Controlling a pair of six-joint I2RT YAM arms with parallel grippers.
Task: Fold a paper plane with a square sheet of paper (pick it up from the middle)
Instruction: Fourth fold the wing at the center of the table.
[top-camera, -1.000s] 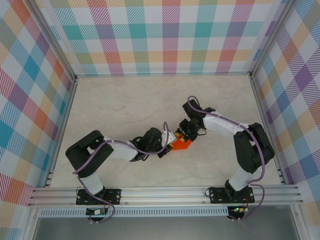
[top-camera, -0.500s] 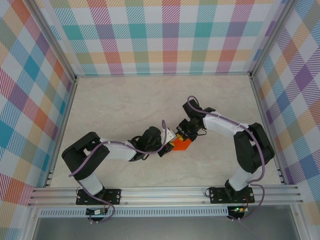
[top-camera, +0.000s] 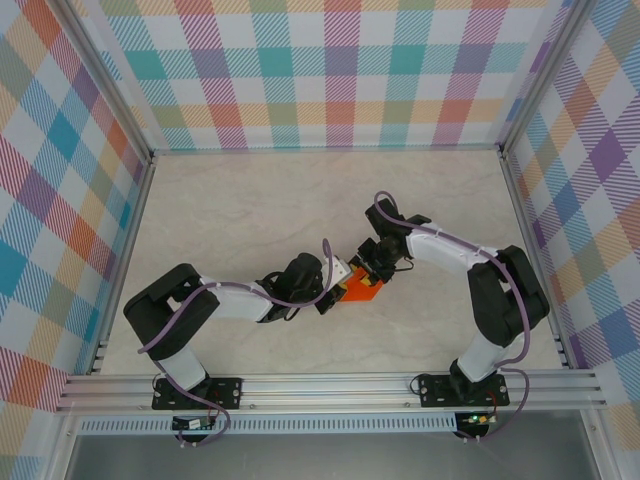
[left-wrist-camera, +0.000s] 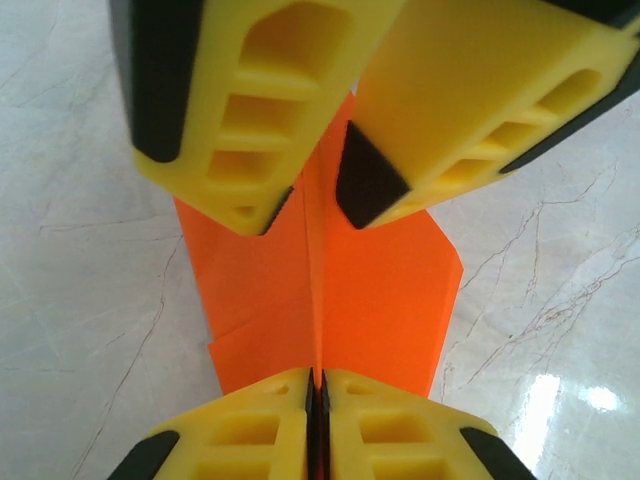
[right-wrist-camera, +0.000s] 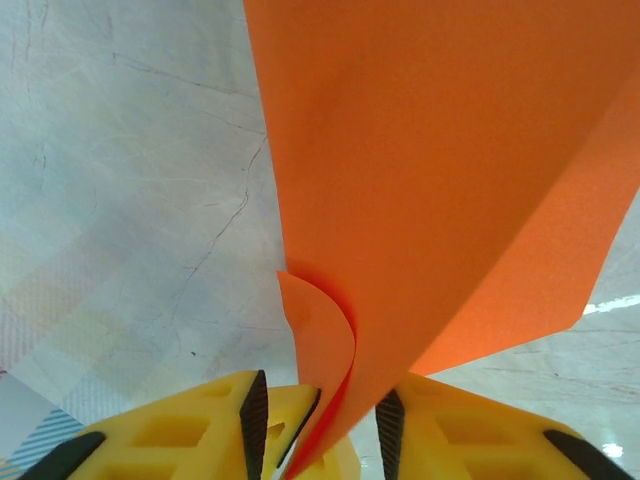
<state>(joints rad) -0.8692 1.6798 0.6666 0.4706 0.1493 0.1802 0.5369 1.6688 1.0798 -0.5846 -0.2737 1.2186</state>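
Showing a pale marbled table (top-camera: 250, 200) enclosed by plaid walls (top-camera: 330, 80) and an aluminium frame (top-camera: 330, 385), seen from above. The left arm (top-camera: 200, 300) and the right arm (top-camera: 490, 285) reach inward from their bases and meet just right of the table's centre. Between the two wrists is the orange paper (top-camera: 362, 290), folded into a narrow shape with a raised centre ridge (left-wrist-camera: 316, 300) and a panel on either side. Whether it touches the table cannot be told.

The left gripper (left-wrist-camera: 318, 385) is clenched on the ridge. In the left wrist view its yellow fingers (left-wrist-camera: 250, 430) meet with just the thin orange edge between them, and the paper runs away from them toward the other claw.

The right gripper (left-wrist-camera: 315, 205) faces it from the far end and is released: its jaws are parted, one finger on each side of the ridge, with a gap showing at both. In the right wrist view the paper rises from between the dark pads (right-wrist-camera: 253, 410) and spreads up and to the right. A small curled flap (right-wrist-camera: 320, 330) stands just beside one pad.
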